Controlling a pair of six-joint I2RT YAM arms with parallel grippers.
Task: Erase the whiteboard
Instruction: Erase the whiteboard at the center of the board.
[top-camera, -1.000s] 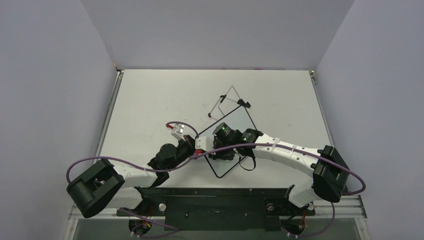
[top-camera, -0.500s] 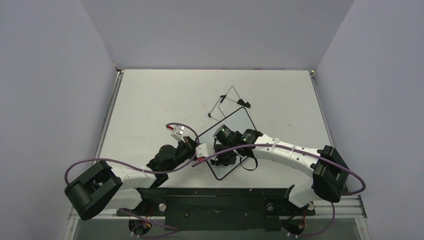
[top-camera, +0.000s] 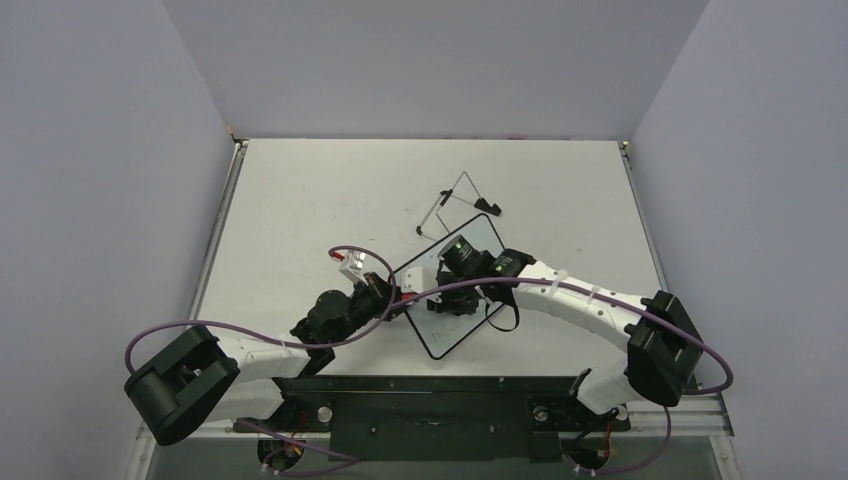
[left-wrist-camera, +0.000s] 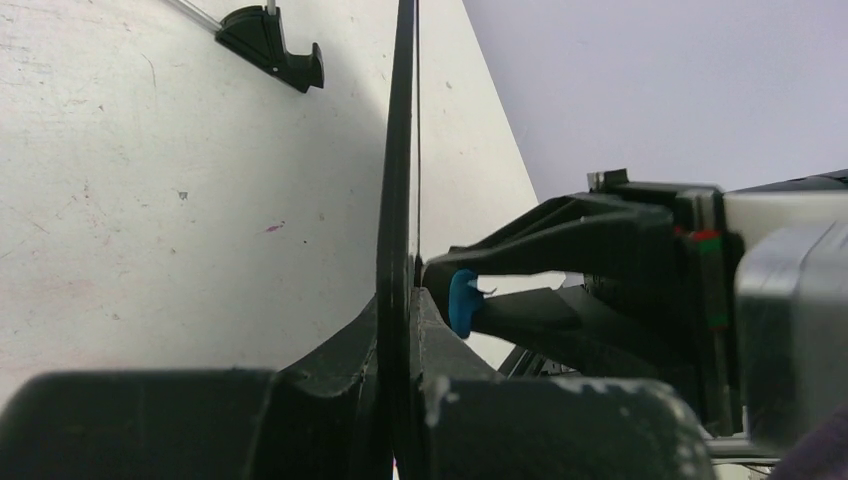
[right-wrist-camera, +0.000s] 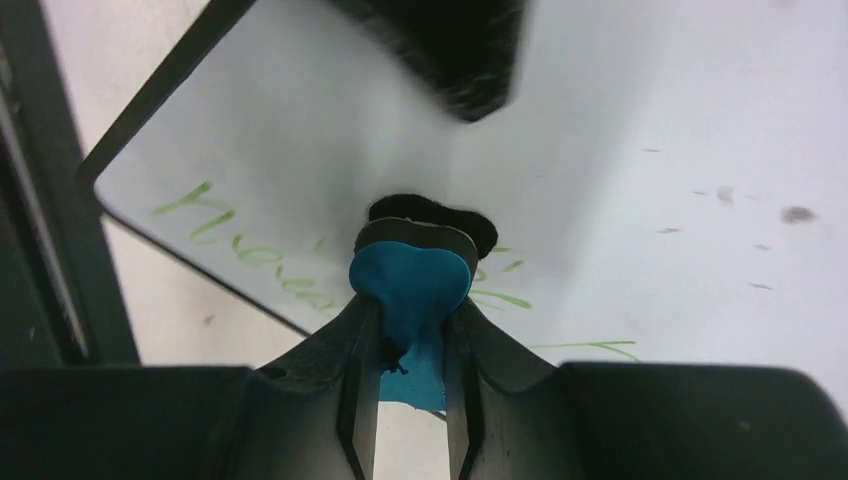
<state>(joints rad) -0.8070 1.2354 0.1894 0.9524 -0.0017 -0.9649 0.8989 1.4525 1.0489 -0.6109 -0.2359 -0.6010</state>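
The whiteboard (top-camera: 447, 335) lies tilted in the middle of the table, white with a thin black frame. Green handwriting (right-wrist-camera: 250, 245) shows on it. My left gripper (top-camera: 393, 297) is shut on its left edge. In the left wrist view the board (left-wrist-camera: 403, 150) is edge-on between the jaws (left-wrist-camera: 405, 330). My right gripper (top-camera: 455, 297) is shut on a blue-and-black eraser (right-wrist-camera: 410, 275) and presses it onto the board's face (right-wrist-camera: 650, 120). The eraser also shows in the left wrist view (left-wrist-camera: 462, 300).
A thin wire easel stand (top-camera: 455, 205) with black feet (left-wrist-camera: 270, 45) lies just beyond the board's far corner. The table (top-camera: 300, 200) has side rails and grey walls around it. Purple cables loop over both arms.
My right gripper has barely moved the eraser across the board. My left gripper has stayed almost still, still gripping the board's edge.
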